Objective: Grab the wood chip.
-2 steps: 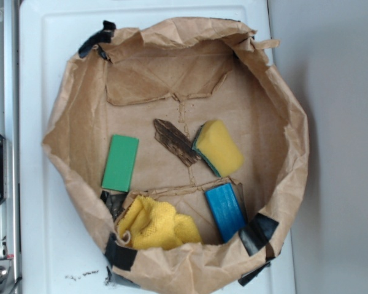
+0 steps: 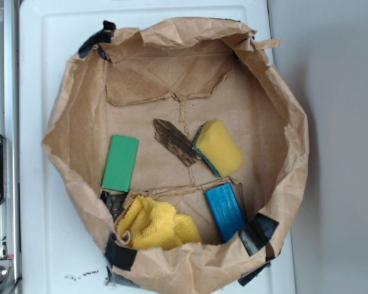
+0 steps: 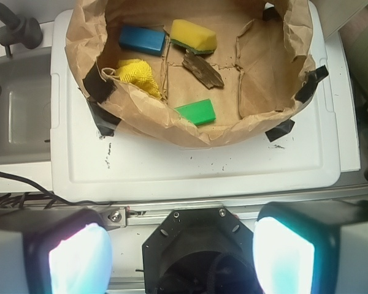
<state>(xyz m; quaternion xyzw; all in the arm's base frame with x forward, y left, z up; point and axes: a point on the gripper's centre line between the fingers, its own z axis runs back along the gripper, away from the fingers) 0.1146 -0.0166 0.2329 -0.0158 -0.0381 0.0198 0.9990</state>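
Lying flat near the middle of the brown paper bag [image 2: 80, 110], dark and streaky: the wood chip [image 2: 175, 141], slanted, its lower end touching the green underside of the yellow sponge [image 2: 219, 147]. Left of the wood chip in the exterior view, apart from it, a green flat block [image 2: 120, 163]. Below the wood chip, past a torn paper flap, a crumpled yellow cloth [image 2: 154, 224] and, to the cloth's right, a blue block [image 2: 224, 211]. Black tape patches [image 2: 257, 234] along the bag's rim, the bag itself resting on a white tabletop [image 2: 55, 245]. In the wrist view, well apart from the wood chip [image 3: 203, 70] and outside the bag, the end effector [image 3: 181, 257]: two pale fingers [image 3: 80, 260] spread wide at the bottom corners, nothing between them, holding nothing. Beside the tabletop in that view, a grey sink basin [image 3: 18, 104] with a dark faucet [image 3: 15, 27].
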